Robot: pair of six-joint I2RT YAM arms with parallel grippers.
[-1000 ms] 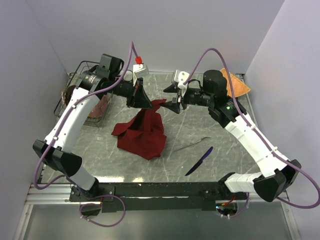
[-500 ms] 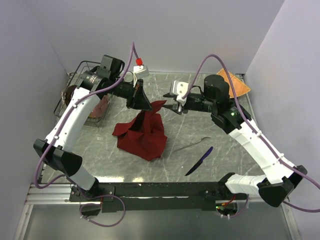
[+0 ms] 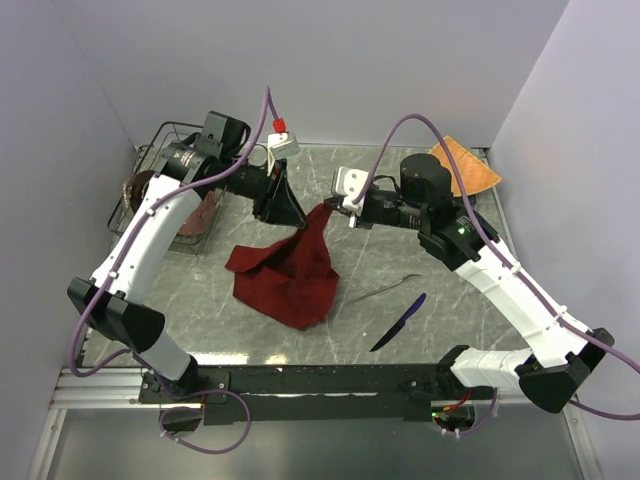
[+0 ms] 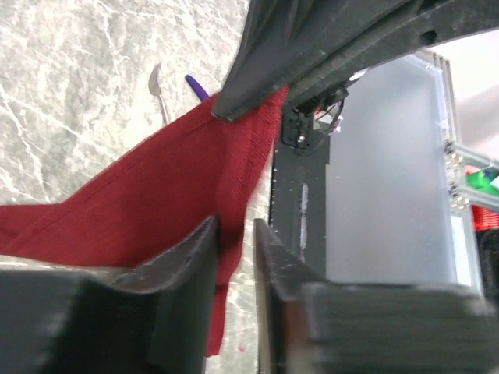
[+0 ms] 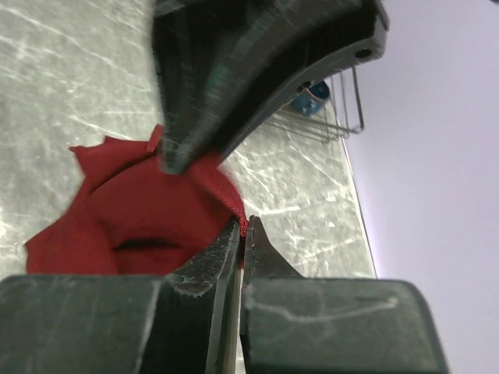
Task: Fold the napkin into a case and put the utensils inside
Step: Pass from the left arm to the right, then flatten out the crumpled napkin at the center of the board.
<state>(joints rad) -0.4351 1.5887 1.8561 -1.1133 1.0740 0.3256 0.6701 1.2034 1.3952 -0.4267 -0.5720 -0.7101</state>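
Little of the task looks done. The dark red soft cloth napkin (image 3: 288,272) sits rumpled in the middle of the grey marbled tabletop (image 3: 215,310) with one corner drawn up off it and no case formed. The slim silver metal fork (image 3: 385,290) and the slender blue-purple knife (image 3: 400,322) lie bare on the tabletop to its right. Spreading, folding and loading appear to remain. Both arms reach in from opposite sides, wrists turned toward each other, tips close together at the raised corner. The right fingers (image 5: 222,249) are pressed together, pinching the napkin's edge. The left fingers (image 4: 199,249) stand slightly apart with the cloth right at the narrow gap; whether they touch it I cannot tell.
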